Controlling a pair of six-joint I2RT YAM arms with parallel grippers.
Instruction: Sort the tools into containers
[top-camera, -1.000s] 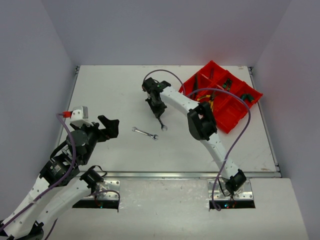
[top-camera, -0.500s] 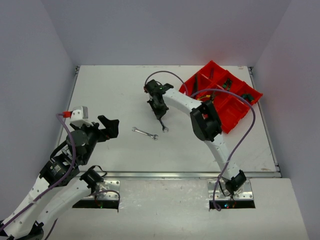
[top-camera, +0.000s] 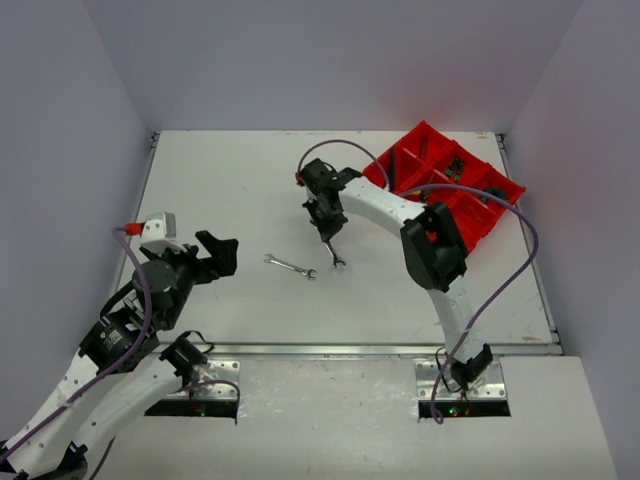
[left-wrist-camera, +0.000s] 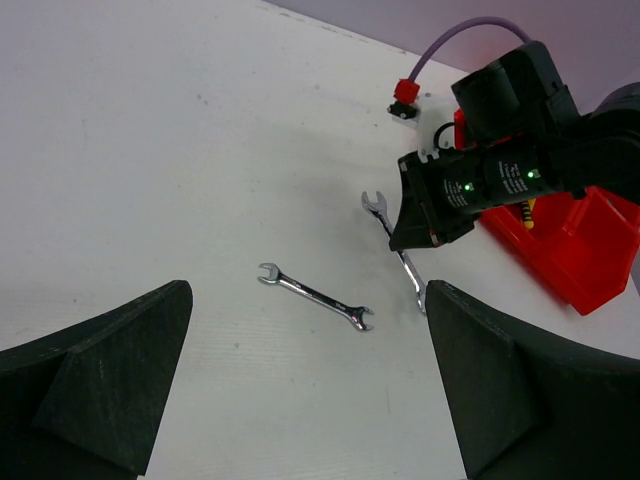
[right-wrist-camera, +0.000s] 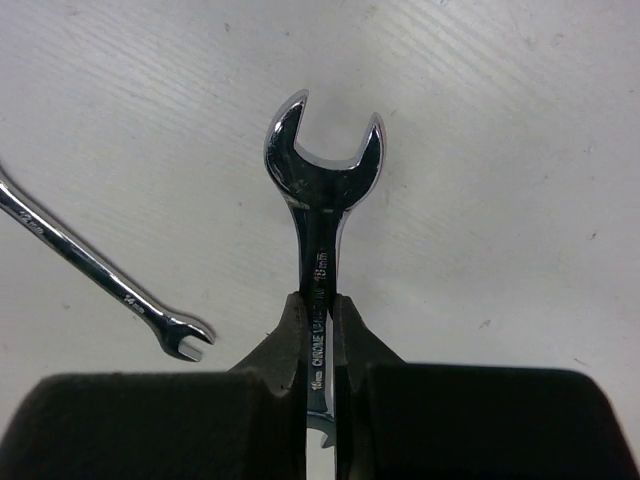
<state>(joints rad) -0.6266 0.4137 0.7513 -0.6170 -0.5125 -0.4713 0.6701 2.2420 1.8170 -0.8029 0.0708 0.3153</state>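
Wrench (right-wrist-camera: 320, 190) is clamped mid-shank in the right tool (right-wrist-camera: 318, 305), its long axis running crosswise to the fingers and its open end jutting past the tips, pointing out sideways over the tabletop (top-camera: 220, 180). The top view does not show whether that end touches the surface or hangs just clear. Tray (top-camera: 475, 225) lies to the right of this tool and a bit farther back, set skewed in the far right corner near the tabletop's right edge. Some compartments already hold items, too small to name. The right arm is by far the nearer one, so the carry is likely its job: a lift, then a swing rightward over bare surface. Nothing stands in that path, but the arm's own forearm (top-camera: 435, 250) overlaps the tray's near-left side in the top view, so the elbow probably has to fold to bring the tip over a compartment. The tray walls call for clearance, since the wrench sticks out crosswise on both sides of the fingers. Loose wrench (top-camera: 290, 266) lies flat and diagonal just left of the jutting end, apart from it, between the two tools. Left tool (top-camera: 218, 252) hovers at the left, jaws wide with nothing in them, facing the loose wrench.
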